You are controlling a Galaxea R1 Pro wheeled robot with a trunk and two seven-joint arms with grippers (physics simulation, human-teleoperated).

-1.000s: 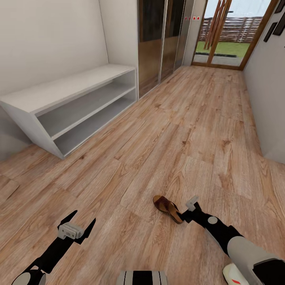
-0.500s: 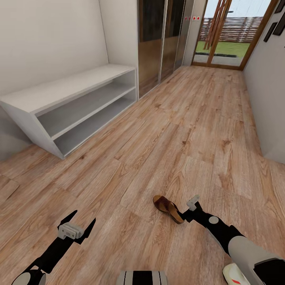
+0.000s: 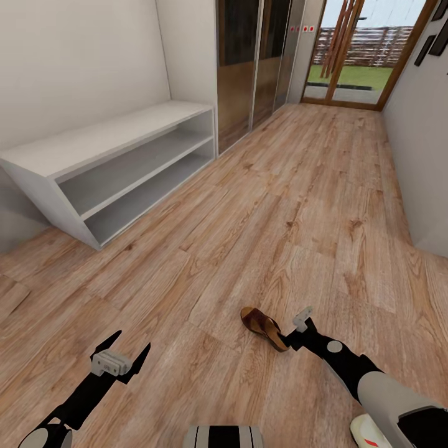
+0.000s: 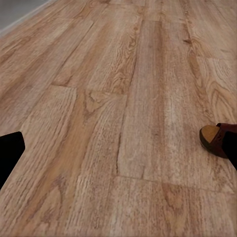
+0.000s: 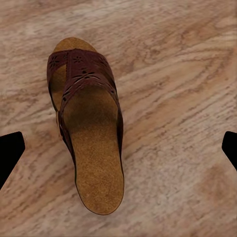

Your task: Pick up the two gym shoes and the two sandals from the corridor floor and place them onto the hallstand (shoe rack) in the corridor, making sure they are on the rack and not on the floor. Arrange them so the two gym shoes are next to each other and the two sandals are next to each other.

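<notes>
A: What was on the left?

B: The hallstand (image 3: 112, 158), low and grey, stood by the wall on the left. Its flat top and both long shelves had no shoes on them. It was well apart from the arms.

A: And the left gripper (image 3: 122, 358)?

B: It hung low over the corridor floor (image 3: 280, 199), near the bottom left of the head view. Its jaws were wide open, w/ nothing in them. In the left wrist view one dark fingertip (image 4: 9, 153) showed at each side, w/ bare planks ahead.

A: What was in the middle?

B: One sandal (image 3: 263, 327), dark brown w/ a tan inside, lay flat on the floor, right side up. It was far from the hallstand. Its round front tip (image 4: 213, 139) also showed at the edge of the left wrist view.

A: And the right side?

B: The right gripper (image 3: 294, 330) was down low, just beside the end of the sandal. From the head view I could not tell if it touched. In the right wrist view the sandal (image 5: 89, 128) lay on the planks between the two dark fingertips (image 5: 10, 150), w/ its strap full of little holes. The jaws were spread wide, one tip on each side, and both tips were apart from the shoe. So it had hold of nothing.

A: Anything else?

B: A bit of a white shoe (image 3: 367, 432) w/ a red patch showed at the bottom right, partly behind the right arm. Glass doors (image 3: 358, 53) stood at the far end.
</notes>
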